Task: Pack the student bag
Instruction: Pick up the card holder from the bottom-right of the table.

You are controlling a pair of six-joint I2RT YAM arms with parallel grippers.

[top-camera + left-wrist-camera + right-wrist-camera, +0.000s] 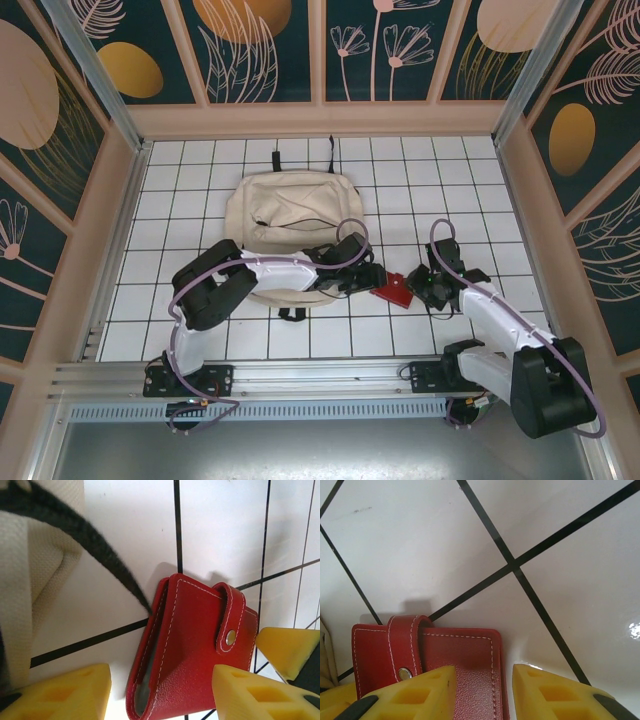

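Observation:
The student bag [285, 215], beige with black straps, lies flat at the middle back of the tiled table; its fabric [30, 575] and a black strap [95, 550] show at the left of the left wrist view. A small red wallet [393, 291] lies to the right of the bag's front edge. My left gripper [368, 277] is open, and in its own view [160, 675] its fingers straddle the tilted wallet [190, 645], the left finger apart from it. My right gripper [422, 284] stands open over the wallet's [465, 655] far edge [482, 672], one finger above its face.
White tiles with black grid lines cover the table [480, 200]. Wooden walls [320, 118] close the back and both sides. A yellow finger of the right gripper [289, 650] sits by the wallet's snap side in the left wrist view.

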